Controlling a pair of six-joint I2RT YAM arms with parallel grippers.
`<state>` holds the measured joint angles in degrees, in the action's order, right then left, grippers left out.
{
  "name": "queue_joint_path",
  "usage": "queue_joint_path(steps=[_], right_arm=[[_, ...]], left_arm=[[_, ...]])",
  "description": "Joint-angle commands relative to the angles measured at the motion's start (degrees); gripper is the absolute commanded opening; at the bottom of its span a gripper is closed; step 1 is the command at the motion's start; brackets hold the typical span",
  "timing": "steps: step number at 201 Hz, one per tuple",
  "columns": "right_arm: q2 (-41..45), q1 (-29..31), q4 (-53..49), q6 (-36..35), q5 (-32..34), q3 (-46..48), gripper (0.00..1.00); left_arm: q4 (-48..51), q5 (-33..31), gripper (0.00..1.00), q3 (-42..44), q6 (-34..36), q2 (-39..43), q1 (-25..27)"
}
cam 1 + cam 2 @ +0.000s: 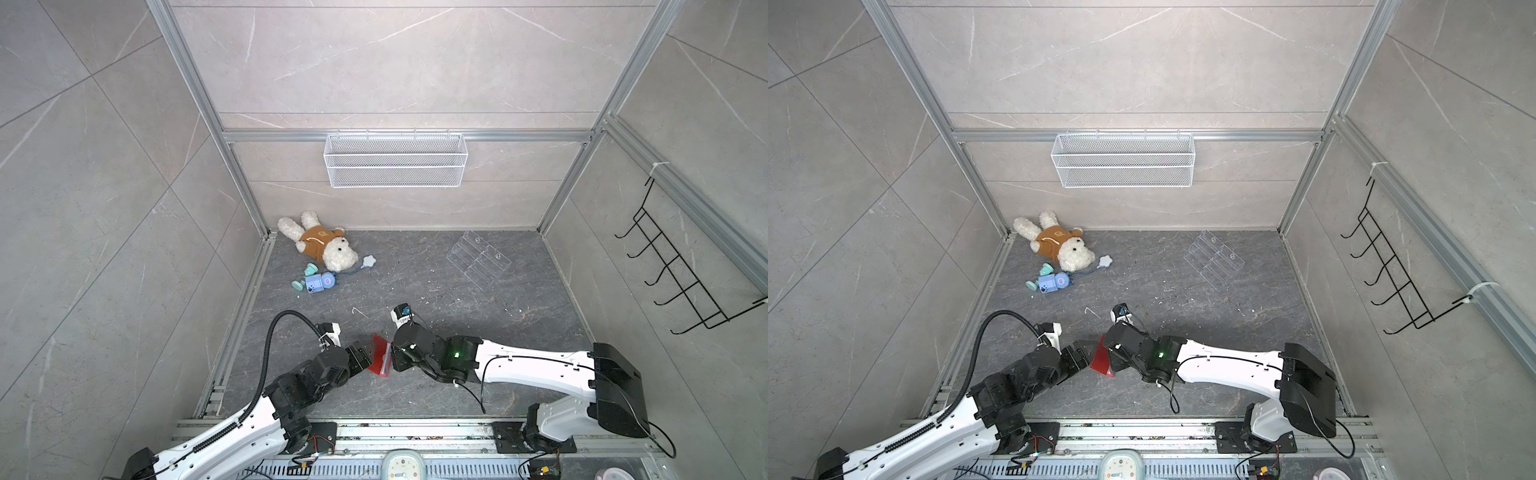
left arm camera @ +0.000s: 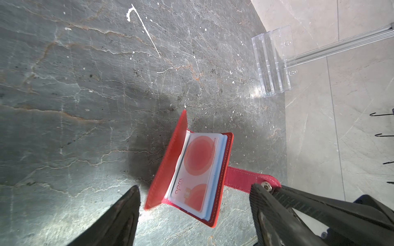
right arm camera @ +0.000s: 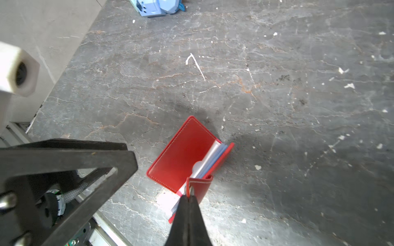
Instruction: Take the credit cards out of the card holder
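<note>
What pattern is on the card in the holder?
Red-orange circles on the pale pink credit card; best in left wrist view.

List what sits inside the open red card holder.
The card holder holds a credit card with red-orange circles in pale blue sleeves. Any cards beneath it are covered.

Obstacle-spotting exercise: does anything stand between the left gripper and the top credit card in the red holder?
Nothing separate: the open left gripper faces the opened red leather-like card holder; its white, red-circled credit card shows, apparently inside a clear sleeve.
</note>
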<state>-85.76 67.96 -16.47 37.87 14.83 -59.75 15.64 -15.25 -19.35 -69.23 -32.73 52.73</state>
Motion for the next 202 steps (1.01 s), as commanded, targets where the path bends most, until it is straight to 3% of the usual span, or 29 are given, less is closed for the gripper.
queue_joint_path(steps=[1,64,121,202], right_arm=[[-2.2,0.2,2.1,-2.1,-3.7,-3.5,0.0],[-2.0,-1.5,0.3,0.3,-1.4,-2.5,0.0],[5.3,-7.0,-5.2,3.0,1.6,6.7,0.0],[6.3,-10.2,-5.8,6.8,4.2,14.7,0.0]], left_arm=[[2.0,-2.2,0.82,0.7,-1.3,2.9,-0.2],[1.3,-1.7,0.81,1.4,-1.8,2.6,-0.1],[-1.0,-0.9,0.81,2.4,-2.1,0.3,-0.1],[-9.2,3.8,0.78,5.7,-2.5,-3.6,-0.1]])
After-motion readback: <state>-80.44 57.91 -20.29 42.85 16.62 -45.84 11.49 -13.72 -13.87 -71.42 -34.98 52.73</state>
